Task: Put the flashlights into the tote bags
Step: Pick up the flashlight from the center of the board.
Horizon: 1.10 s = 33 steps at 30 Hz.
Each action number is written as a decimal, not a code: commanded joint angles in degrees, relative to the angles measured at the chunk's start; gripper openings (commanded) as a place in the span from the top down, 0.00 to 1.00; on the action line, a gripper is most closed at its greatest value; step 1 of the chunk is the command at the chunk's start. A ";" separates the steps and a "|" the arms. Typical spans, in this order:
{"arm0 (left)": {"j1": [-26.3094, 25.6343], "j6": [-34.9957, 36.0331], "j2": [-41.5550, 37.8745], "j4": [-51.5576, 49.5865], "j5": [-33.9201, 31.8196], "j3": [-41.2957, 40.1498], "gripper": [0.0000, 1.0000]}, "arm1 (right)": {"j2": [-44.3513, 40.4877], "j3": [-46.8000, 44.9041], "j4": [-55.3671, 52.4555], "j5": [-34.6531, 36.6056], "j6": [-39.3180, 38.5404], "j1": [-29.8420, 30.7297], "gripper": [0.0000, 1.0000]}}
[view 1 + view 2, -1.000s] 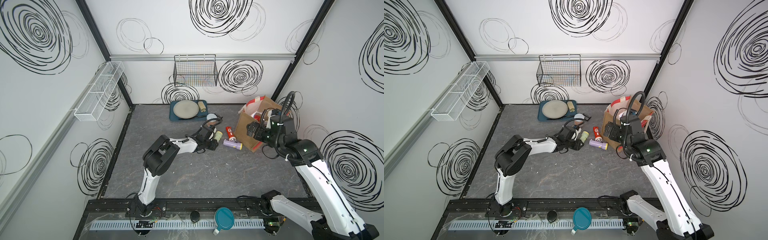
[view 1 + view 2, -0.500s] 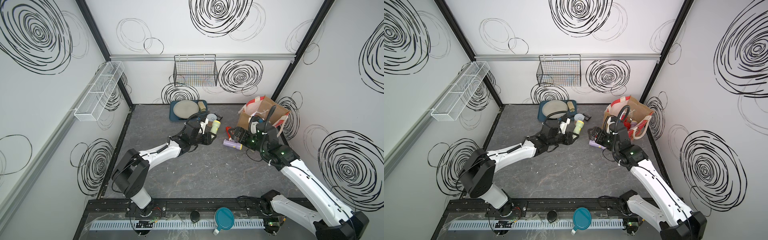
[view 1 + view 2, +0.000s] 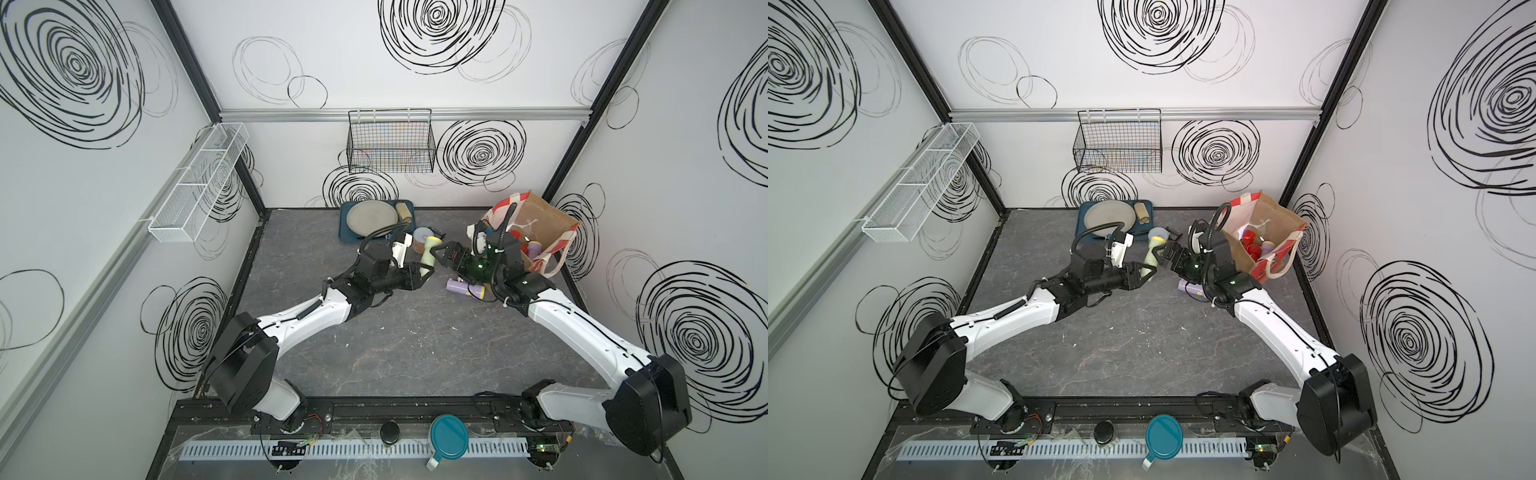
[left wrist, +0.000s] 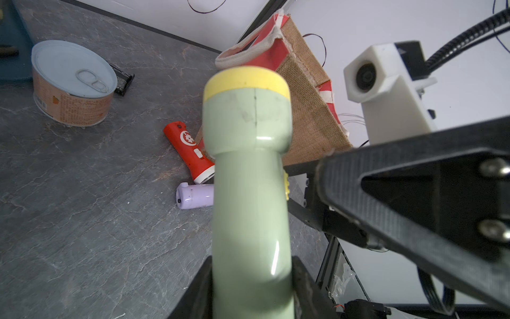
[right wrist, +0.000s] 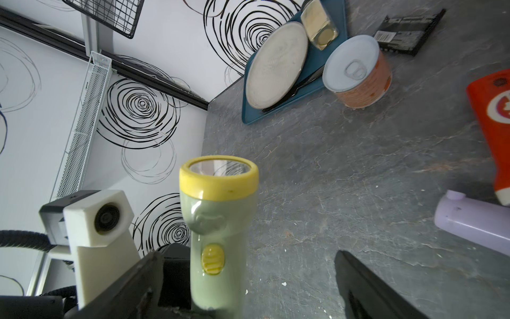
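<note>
Grey marbled tabletop fills the lower middle of both top views, boxed in by white walls scrawled with black spirals. Near the centre of the frame my left gripper point(image 3: 422, 273) is clamped on the handle end of a pale green flashlight point(image 3: 429, 254) with a yellow head. It holds the flashlight off the table, head pointing up toward the back wall. Just right of it my right gripper point(image 3: 443, 257) faces the flashlight with its jaws spread wide and empty. In the right wrist view the green body stands ahead of the gap and touches neither finger, as far as I can tell. Right of centre, against the right-hand wall, the tote bag point(image 3: 548, 218) stands open with red flashlights point(image 3: 1251, 244) showing inside. On the table just in front of the bag lies a lilac flashlight point(image 3: 460, 286). The left wrist view shows an orange-red flashlight point(image 4: 190, 151) beside it, close to the bag's foot. Above centre, a round tin point(image 4: 72, 82) stands just behind the held flashlight. Next to the tin is a blue tray point(image 3: 344, 235) carrying a grey plate point(image 3: 371, 214) and a beige cylinder point(image 3: 402, 210).
</note>
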 commanded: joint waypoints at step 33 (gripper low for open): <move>-2.26 1.41 -3.57 2.06 -1.84 -0.66 1.00 | 5.84 3.06 6.41 -3.39 3.87 4.19 0.62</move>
